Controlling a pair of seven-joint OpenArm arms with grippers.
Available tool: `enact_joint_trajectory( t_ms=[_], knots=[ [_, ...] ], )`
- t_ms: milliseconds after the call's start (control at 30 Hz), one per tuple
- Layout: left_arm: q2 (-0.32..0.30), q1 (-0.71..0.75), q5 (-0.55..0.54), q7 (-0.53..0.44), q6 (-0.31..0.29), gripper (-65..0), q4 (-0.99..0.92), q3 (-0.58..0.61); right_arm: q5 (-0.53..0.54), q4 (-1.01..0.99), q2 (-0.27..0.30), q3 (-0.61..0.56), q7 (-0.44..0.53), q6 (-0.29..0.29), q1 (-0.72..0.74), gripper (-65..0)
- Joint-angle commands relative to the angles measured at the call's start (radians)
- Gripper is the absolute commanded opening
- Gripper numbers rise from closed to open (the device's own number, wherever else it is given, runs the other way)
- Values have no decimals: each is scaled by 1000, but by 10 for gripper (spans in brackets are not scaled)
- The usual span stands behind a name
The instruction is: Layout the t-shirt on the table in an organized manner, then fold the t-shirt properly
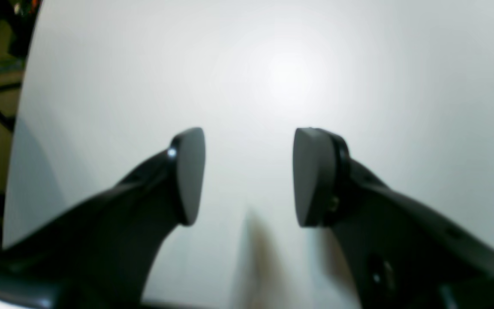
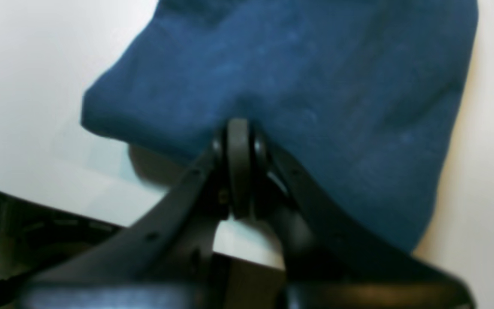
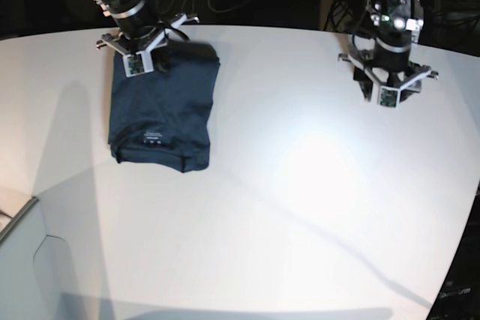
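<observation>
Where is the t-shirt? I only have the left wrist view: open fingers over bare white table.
Observer: The t-shirt lies folded on the table, on the base view's left, under the other arm.
Operator: Is the right gripper holding it?
Observer: Yes, the right gripper is pinched shut on the blue fabric's edge.
Operator: Which edge?
Observer: The far one; the neck label faces the near edge.
Operator: And my arm?
Observer: The left gripper hangs well apart from the shirt.
</observation>
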Motion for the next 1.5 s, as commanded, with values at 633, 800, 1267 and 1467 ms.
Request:
enact_joint_trajectory(
  t_ms=[633,800,1267,1467],
  knots=[
    [-2,54,0,-28,8,-331,29,-19,14,42,-2,57,40,2,-37,-650],
    [30,121,0,-28,8,-334,95,-17,14,124,-2,52,129,2,-112,-650],
    [194,468,0,-26,9,-650,219,156,14,101,-2,32,138,2,-337,-650],
    [229,437,0,-32,11,-650,-24,164,12,-66,14,9,141,2,-351,-650]
  ],
)
